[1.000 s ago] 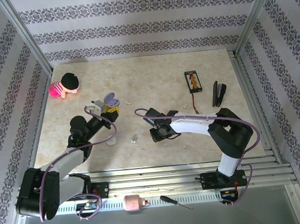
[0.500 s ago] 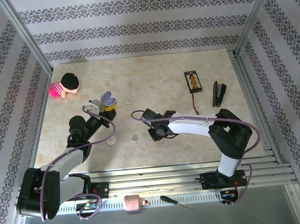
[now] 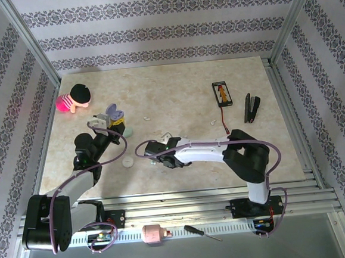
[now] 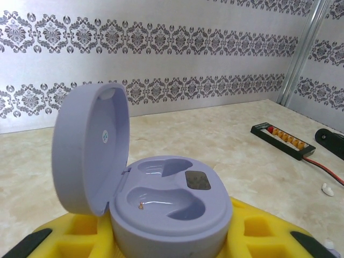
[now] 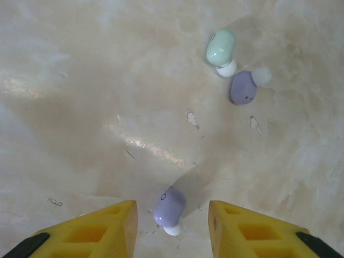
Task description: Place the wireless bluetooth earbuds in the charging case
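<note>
Over the last second our right gripper has swung left. Its jaws now stand apart astride a lavender earbud (not yet touching it). Our left gripper stays clamped on the open lavender charging case, wells empty — it is already lifted off the table.

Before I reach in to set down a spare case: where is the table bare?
Bare: the far strip of the table between the doll and the black board, and the right side nearer than the stapler. Crowded: the middle, where earbuds lie by the right tool.
</note>
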`<action>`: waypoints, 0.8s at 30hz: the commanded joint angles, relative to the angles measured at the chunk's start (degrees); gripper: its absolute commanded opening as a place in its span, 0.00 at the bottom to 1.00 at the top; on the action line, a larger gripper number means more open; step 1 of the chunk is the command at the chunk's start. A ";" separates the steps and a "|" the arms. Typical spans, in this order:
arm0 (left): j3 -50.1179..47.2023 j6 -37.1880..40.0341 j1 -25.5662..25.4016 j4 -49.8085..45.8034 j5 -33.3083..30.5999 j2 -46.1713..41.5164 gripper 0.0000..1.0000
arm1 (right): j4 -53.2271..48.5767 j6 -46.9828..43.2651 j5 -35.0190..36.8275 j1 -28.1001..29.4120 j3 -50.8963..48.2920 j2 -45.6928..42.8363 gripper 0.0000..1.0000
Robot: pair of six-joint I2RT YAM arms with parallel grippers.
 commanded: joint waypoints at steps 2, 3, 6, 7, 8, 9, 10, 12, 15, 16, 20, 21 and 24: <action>0.21 -0.43 0.92 0.22 0.03 -1.05 0.27 | -4.03 1.84 2.76 0.76 1.71 2.03 0.36; 0.12 -0.35 0.92 0.21 -0.03 -1.14 0.27 | -4.01 1.89 2.68 0.74 1.75 2.30 0.36; -0.04 -0.36 1.04 0.12 -0.05 -1.26 0.27 | -4.03 1.43 2.24 0.76 2.02 3.11 0.32; -0.05 -0.39 0.95 0.13 -0.05 -1.31 0.27 | -3.96 1.36 1.97 0.75 2.06 3.31 0.32; -0.13 -0.35 0.93 0.10 -0.05 -1.34 0.27 | -3.89 1.35 1.78 0.70 2.14 3.49 0.32; -0.14 -0.35 1.00 0.09 -0.05 -1.36 0.27 | -3.92 1.37 1.47 0.76 2.22 3.62 0.31; -0.14 -0.39 0.95 0.08 -0.05 -1.40 0.27 | -3.95 1.22 1.30 0.70 2.23 3.84 0.31; -0.26 -0.35 0.93 0.22 -0.09 -1.29 0.27 | -3.80 1.15 1.06 0.69 2.31 4.27 0.31; -0.14 -0.35 0.97 0.33 0.00 -1.08 0.27 | -3.74 1.04 0.51 0.70 2.35 4.92 0.30; -0.14 -0.36 0.99 0.42 0.04 -1.03 0.27 | -3.69 0.96 0.40 0.74 2.41 5.13 0.30; -0.14 -0.43 1.00 0.55 0.04 -0.66 0.27 | -3.49 1.09 -0.22 0.59 2.50 5.94 0.26; -0.14 -0.44 1.01 0.62 0.04 -0.58 0.27 | -3.70 1.16 -0.37 0.55 2.62 6.12 0.26; -0.23 -0.53 1.01 0.94 0.24 -0.34 0.27 | -3.91 1.05 -0.38 0.35 2.76 6.48 0.26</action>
